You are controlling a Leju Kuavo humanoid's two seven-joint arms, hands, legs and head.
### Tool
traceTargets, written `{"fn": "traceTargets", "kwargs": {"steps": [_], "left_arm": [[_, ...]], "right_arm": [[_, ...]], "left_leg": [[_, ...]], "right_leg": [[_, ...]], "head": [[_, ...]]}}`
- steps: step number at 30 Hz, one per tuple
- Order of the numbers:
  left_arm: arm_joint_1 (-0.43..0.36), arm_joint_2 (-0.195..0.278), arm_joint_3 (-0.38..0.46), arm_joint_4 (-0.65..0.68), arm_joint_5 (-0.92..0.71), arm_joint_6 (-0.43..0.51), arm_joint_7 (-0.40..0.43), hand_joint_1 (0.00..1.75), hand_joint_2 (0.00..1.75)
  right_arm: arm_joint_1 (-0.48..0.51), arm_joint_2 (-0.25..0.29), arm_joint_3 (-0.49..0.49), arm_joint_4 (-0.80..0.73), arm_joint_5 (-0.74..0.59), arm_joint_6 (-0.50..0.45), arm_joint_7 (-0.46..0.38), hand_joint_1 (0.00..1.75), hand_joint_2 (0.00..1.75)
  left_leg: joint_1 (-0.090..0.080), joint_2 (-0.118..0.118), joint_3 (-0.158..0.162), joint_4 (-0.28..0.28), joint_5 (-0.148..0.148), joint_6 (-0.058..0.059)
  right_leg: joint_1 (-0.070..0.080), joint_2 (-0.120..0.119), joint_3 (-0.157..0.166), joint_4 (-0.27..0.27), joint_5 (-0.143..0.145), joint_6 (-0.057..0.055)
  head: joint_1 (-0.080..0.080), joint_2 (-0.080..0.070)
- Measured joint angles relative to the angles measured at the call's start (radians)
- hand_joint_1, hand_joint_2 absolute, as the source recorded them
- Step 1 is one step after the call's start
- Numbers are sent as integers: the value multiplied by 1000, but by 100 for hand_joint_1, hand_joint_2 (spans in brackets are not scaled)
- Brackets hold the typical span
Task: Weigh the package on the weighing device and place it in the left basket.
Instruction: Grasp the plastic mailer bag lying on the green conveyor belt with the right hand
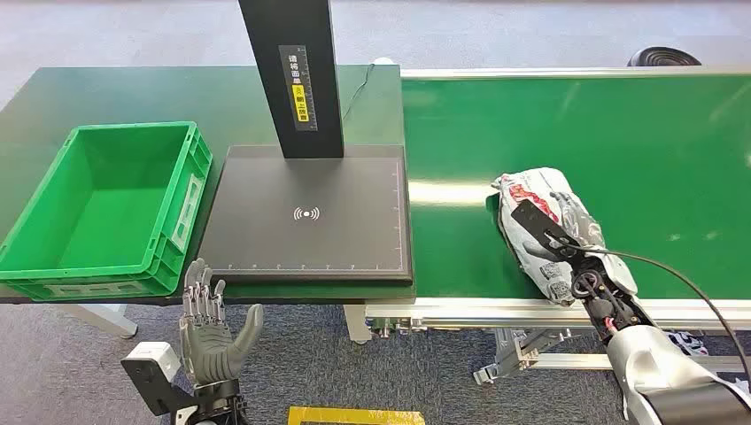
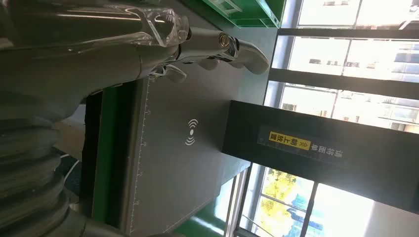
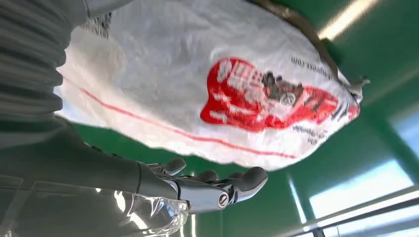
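The package point(image 1: 553, 226), a crumpled white bag with red print point(image 3: 267, 101), lies on the green conveyor belt point(image 1: 620, 133) near its front edge. My right hand point(image 1: 547, 232) reaches over it; in the right wrist view its fingers point(image 3: 222, 187) stretch out alongside the bag with a strip of green belt between them and it. The black weighing platform point(image 1: 310, 212) with its upright post point(image 1: 297, 80) stands left of the belt, nothing on it. The green basket point(image 1: 106, 208) sits at the far left. My left hand point(image 1: 212, 332) is held up, fingers spread, below the table's front edge.
A black cable point(image 1: 673, 274) runs from my right wrist across the belt's front rail. The platform point(image 2: 190, 133) fills the space ahead of my left hand. A yellow floor marking point(image 1: 354, 416) lies below, and a dark round object point(image 1: 664, 57) sits behind the belt.
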Motion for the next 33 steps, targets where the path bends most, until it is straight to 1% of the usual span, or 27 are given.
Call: {"fn": "traceTargets", "kwargs": {"steps": [2, 8, 12, 16, 24, 33], "left_arm": [[0, 0, 0, 0, 0, 1, 0, 0, 175], [4, 0, 0, -1, 0, 13, 0, 0, 175], [17, 0, 2, -12, -2, 27, 0, 0, 175], [29, 0, 4, -23, -5, 33, 0, 0, 175], [39, 0, 6, -26, -5, 40, 0, 0, 175], [44, 0, 8, -26, -1, 43, 0, 0, 175]], "right_arm": [[11, 9, -7, 0, 0, -3, -2, 0, 175], [59, 68, -31, 4, 7, -13, -4, 0, 175], [62, 103, -38, 9, 28, -4, 7, 0, 175], [60, 127, -40, 12, 40, 2, 15, 0, 175], [51, 146, -41, 15, 53, 21, 10, 0, 175], [7, 140, -54, 21, 120, 28, 13, 0, 175]], "left_leg": [[0, 0, 0, 0, 0, 0], [0, 0, 0, 0, 0, 0], [0, 0, 0, 0, 0, 0], [0, 0, 0, 0, 0, 0], [0, 0, 0, 0, 0, 0], [0, 0, 0, 0, 0, 0]], "right_leg": [[0, 0, 0, 0, 0, 0], [0, 0, 0, 0, 0, 0], [0, 0, 0, 0, 0, 0], [0, 0, 0, 0, 0, 0], [0, 0, 0, 0, 0, 0], [0, 0, 0, 0, 0, 0]], "head": [[0, 0], [0, 0], [0, 0], [0, 0], [0, 0], [0, 0]]}}
